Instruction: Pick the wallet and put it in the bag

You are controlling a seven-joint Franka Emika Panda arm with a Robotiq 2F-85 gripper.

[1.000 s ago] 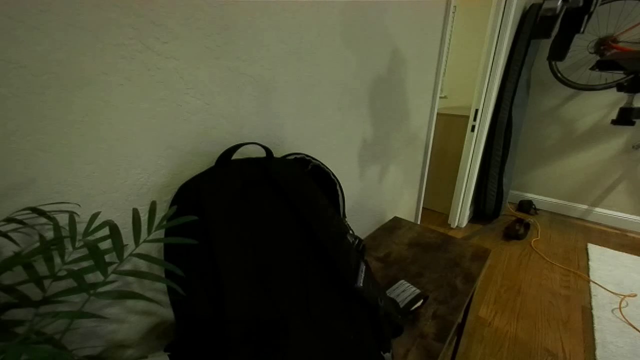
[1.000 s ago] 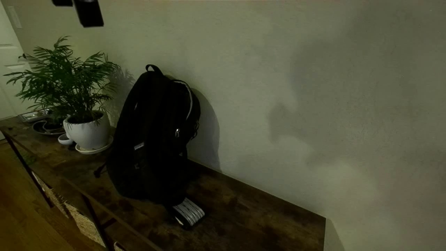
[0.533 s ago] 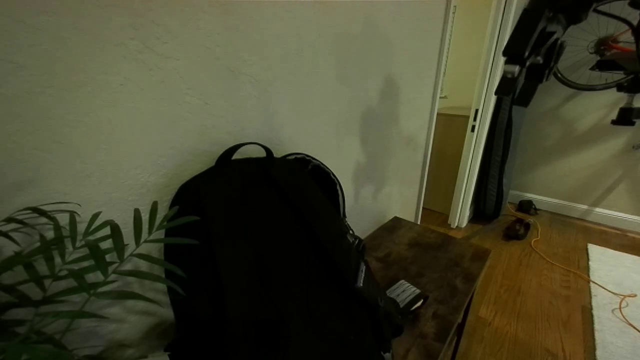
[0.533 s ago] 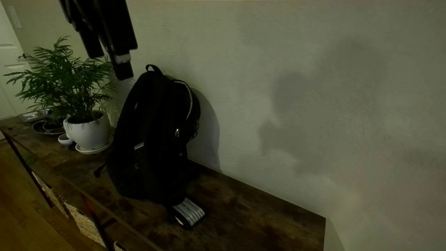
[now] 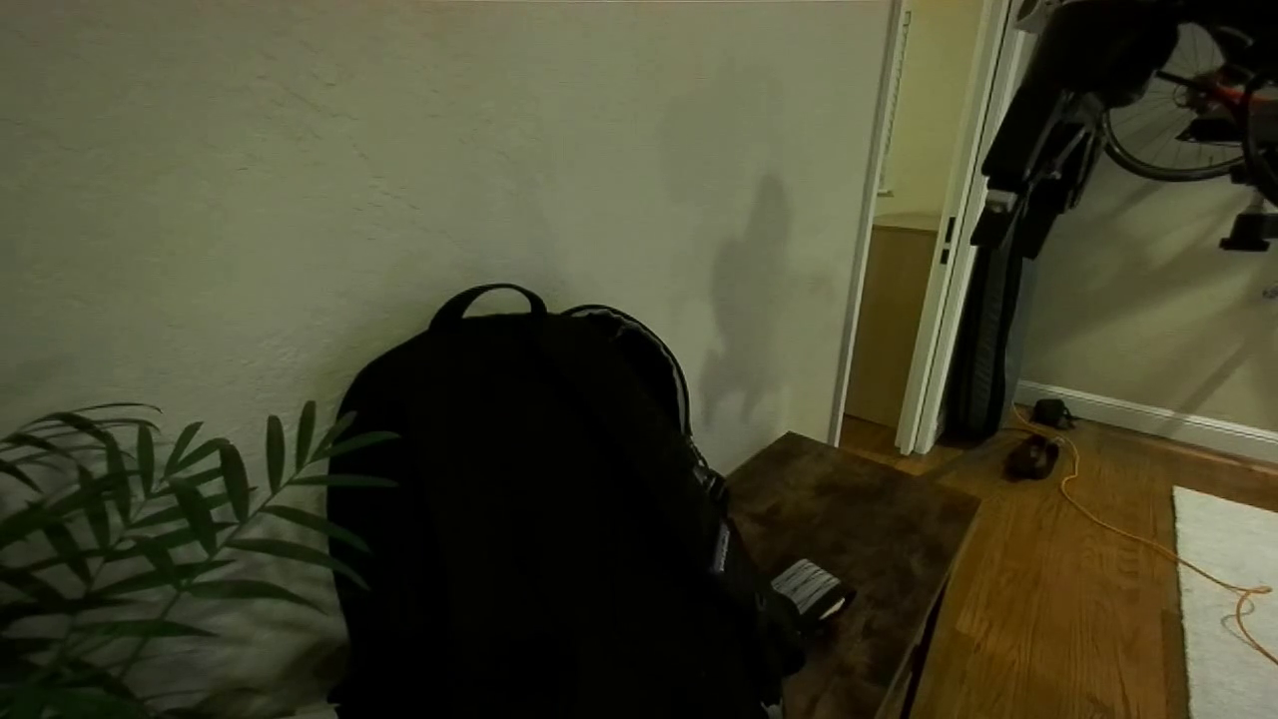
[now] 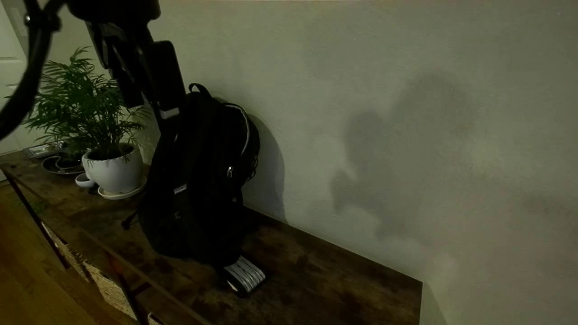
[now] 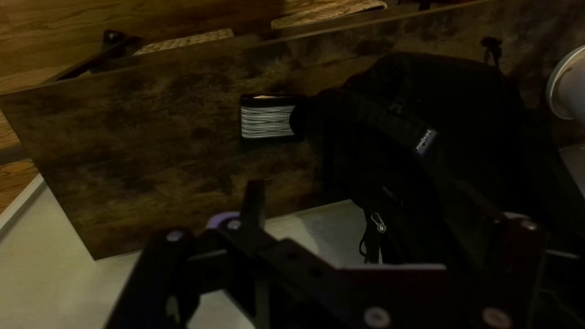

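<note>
- The wallet (image 7: 268, 121) lies flat on the brown bench (image 7: 160, 151), outside the backpack (image 6: 207, 189), its pale, dark-lined face turned up.
- The backpack, black, stands upright on the bench close to the wall (image 6: 352, 58); a pale edge curves down its upper side.
- In the wrist view a dark part of the backpack hides one end of the wallet; whether the two touch cannot be told.
- The hand (image 7: 361, 192) hangs in the air, its fingers (image 7: 254, 201) spread apart; in an exterior view it is well apart from the wallet.
- A white pot (image 6: 113, 171) holding a leafy plant (image 6: 90, 108) sits on a saucer (image 6: 121, 194) near the backpack.
- On the wooden floor (image 5: 1038, 599) an orange cable (image 5: 1108, 523) runs onto a pale rug (image 5: 1228, 559).
</note>
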